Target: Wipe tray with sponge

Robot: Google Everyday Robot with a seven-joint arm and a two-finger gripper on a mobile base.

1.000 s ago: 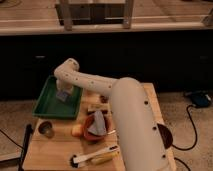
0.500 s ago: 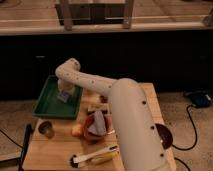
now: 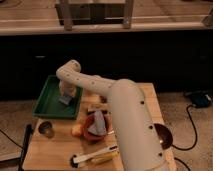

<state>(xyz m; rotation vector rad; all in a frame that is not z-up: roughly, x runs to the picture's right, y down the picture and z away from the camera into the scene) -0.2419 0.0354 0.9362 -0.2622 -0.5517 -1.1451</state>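
A green tray (image 3: 50, 102) sits at the back left of the wooden table. My white arm reaches from the lower right over the table into the tray. My gripper (image 3: 66, 98) points down at the tray's right side, holding a blue-grey sponge (image 3: 65, 100). The sponge sits in the gripper.
A small metal cup (image 3: 46, 128) stands in front of the tray. A reddish bowl with a blue-grey item (image 3: 96, 124), an orange fruit (image 3: 76, 130), a white-and-black brush, a yellow item and a dark red bowl (image 3: 163, 136) lie on the wooden table (image 3: 50, 150).
The gripper with the sponge has shifted slightly inside the tray; the rest has not moved.
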